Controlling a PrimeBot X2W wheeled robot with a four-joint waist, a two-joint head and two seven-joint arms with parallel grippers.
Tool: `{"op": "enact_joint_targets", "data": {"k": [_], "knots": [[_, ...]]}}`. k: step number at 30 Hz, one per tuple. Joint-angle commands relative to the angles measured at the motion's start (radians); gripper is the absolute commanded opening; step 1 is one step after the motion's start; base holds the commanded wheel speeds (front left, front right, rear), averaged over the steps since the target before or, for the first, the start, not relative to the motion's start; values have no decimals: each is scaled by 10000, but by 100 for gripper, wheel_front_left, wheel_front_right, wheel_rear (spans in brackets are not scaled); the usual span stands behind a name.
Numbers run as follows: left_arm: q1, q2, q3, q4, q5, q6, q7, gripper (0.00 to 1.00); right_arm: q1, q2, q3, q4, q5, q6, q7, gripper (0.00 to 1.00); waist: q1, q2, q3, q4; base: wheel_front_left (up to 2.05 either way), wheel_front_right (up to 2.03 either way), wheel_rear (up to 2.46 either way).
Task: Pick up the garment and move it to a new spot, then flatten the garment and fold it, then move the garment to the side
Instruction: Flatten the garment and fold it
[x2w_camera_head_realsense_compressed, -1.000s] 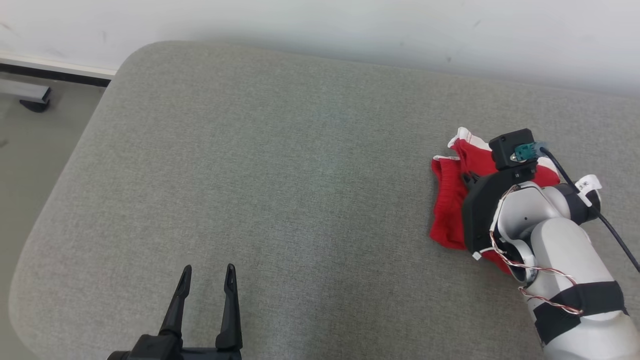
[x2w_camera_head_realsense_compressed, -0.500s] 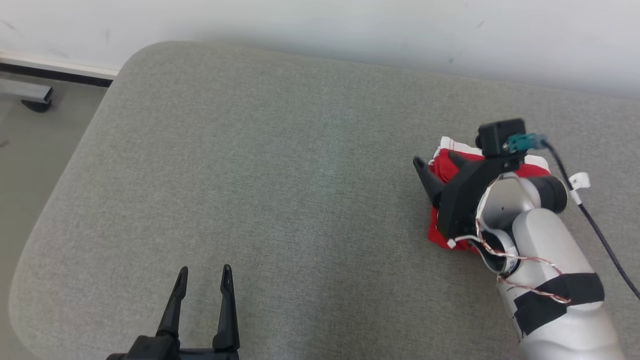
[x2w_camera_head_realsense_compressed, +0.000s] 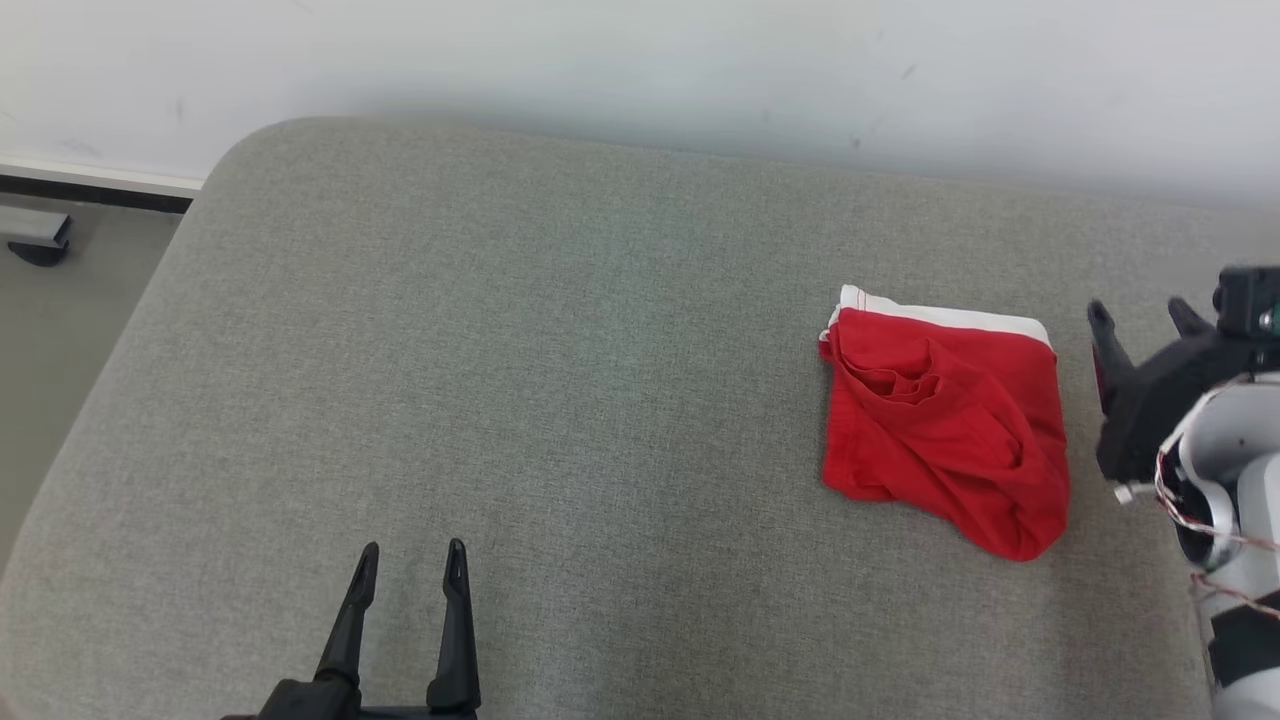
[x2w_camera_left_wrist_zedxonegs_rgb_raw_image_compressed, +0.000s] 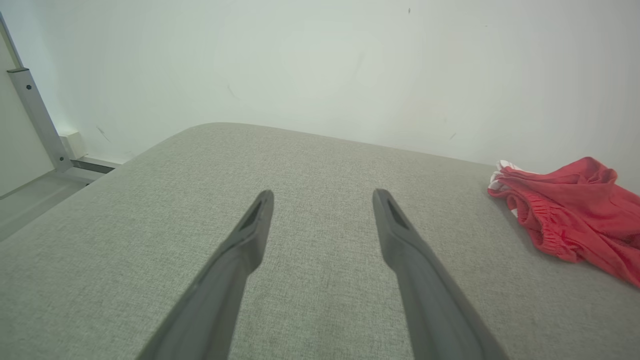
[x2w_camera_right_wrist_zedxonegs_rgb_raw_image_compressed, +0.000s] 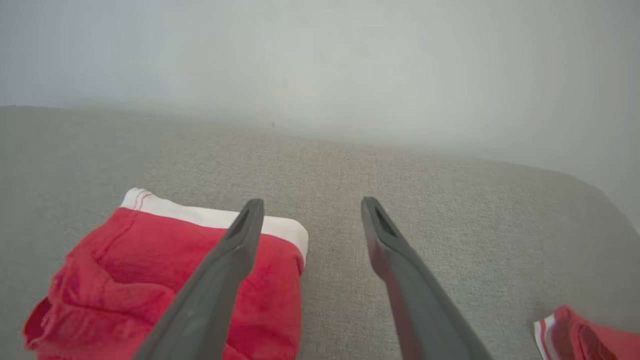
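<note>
The garment (x2w_camera_head_realsense_compressed: 940, 420) is a red pair of shorts with a white waistband, lying folded and a little rumpled on the right part of the grey cushion (x2w_camera_head_realsense_compressed: 500, 350). My right gripper (x2w_camera_head_realsense_compressed: 1140, 312) stands open just to its right, apart from the cloth, with nothing between its fingers. In the right wrist view the garment (x2w_camera_right_wrist_zedxonegs_rgb_raw_image_compressed: 150, 280) lies lower left, partly behind the left finger of my right gripper (x2w_camera_right_wrist_zedxonegs_rgb_raw_image_compressed: 312, 202). My left gripper (x2w_camera_head_realsense_compressed: 412, 550) is open and empty at the cushion's near left. From the left wrist the garment (x2w_camera_left_wrist_zedxonegs_rgb_raw_image_compressed: 575, 215) shows far right of my left gripper (x2w_camera_left_wrist_zedxonegs_rgb_raw_image_compressed: 322, 195).
A pale wall (x2w_camera_head_realsense_compressed: 640, 70) runs along the cushion's far edge. The floor (x2w_camera_head_realsense_compressed: 60, 330) drops off past the rounded left edge, with a metal foot (x2w_camera_head_realsense_compressed: 35, 240) there. A second red-and-white cloth piece (x2w_camera_right_wrist_zedxonegs_rgb_raw_image_compressed: 585, 335) peeks into the right wrist view's lower right corner.
My right gripper opened, let go of the garment and drew back to the right, leaving it lying uncovered. The head camera shifted slightly. The left gripper stayed put.
</note>
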Motion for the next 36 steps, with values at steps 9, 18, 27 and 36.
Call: {"op": "enact_joint_targets", "data": {"k": [9, 18, 27, 36], "knots": [[48, -6, 85, 42, 132, -99, -26, 100, 397, 137, -12, 857, -688, 0, -497, 0, 1, -1, 147, -1, 0, 0, 0], [11, -5, 97, 127, 198, -180, -26, 100, 467, 494, 1442, 1229, 240, 0, -191, 0, 1, -1, 123, 173, 0, 0, 0], [77, -5, 203, 53, 194, -126, -26, 100, 1132, 443, 3453, -36, 1394, 0, 626, 0, 1, -1, 54, 106, 0, 0, 0], [1, -6, 168, 48, 170, -110, -26, 100, 1468, 871, 5024, -808, 2020, 0, 934, 0, 1, -1, 35, -72, 0, 0, 0]]}}
